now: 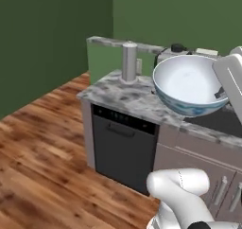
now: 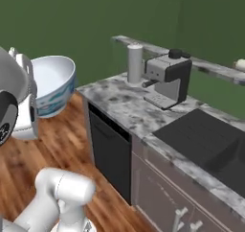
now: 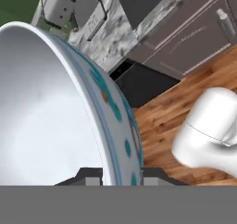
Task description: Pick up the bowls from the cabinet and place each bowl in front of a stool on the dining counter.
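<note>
One white bowl (image 1: 189,88) with a blue-green pattern outside hangs in the air, tilted a little with the plain white inside facing up. My gripper (image 1: 222,93) is shut on its rim. In the right base view the bowl (image 2: 50,82) is at the far left over the wooden floor, with the gripper (image 2: 31,89) at its left edge. In the hand view the bowl (image 3: 51,116) stands edge-on, and the gripper (image 3: 121,176) has one dark fingertip on each side of the wall. The cabinet, the stool and the dining counter are out of view.
A marble-topped kitchen counter (image 1: 123,98) with a black dishwasher (image 1: 124,145) stands ahead. On it are a steel cylinder (image 2: 135,63), a coffee machine (image 2: 168,77) and a black sink (image 2: 206,130). A marble-capped half wall (image 1: 108,42) runs behind. Wooden floor (image 1: 42,143) lies open to the left.
</note>
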You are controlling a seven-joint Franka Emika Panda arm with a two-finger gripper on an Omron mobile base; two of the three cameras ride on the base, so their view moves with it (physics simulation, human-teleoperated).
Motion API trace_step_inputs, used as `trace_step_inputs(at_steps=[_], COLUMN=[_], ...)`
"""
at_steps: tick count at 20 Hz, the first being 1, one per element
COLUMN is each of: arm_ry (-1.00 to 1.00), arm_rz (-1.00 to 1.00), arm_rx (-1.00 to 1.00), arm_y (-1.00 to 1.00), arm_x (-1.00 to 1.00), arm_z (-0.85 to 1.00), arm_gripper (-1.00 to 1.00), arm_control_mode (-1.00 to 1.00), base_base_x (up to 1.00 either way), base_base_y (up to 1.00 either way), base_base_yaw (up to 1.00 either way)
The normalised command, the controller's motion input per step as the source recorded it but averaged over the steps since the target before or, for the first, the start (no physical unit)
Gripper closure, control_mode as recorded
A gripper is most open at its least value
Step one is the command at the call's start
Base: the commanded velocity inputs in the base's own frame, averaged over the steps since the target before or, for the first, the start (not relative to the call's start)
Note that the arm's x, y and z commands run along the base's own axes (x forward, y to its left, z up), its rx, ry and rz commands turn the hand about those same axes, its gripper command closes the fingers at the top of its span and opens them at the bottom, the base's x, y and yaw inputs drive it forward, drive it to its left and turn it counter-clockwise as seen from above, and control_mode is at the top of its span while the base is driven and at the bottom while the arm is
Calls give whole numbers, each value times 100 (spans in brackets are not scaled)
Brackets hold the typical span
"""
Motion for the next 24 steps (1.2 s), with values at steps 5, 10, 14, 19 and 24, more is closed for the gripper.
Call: trace_step_inputs(at_steps=[5, 10, 14, 19, 24], arm_ry=[0, 0, 0, 0, 0], arm_rz=[0, 0, 0, 0, 0], arm_rx=[0, 0, 0, 0, 0], arm_y=[0, 0, 0, 0, 0], arm_x=[0, 0, 0, 0, 0], arm_z=[0, 0, 0, 0, 0], arm_gripper=[100, 100, 100, 100, 100], arm_control_mode=[100, 100, 100, 100, 100], base_base_x=[97, 92, 94, 89, 88], base_base_y=[100, 100, 100, 100, 100], base_base_yaw=[-45, -31, -28, -23, -21])
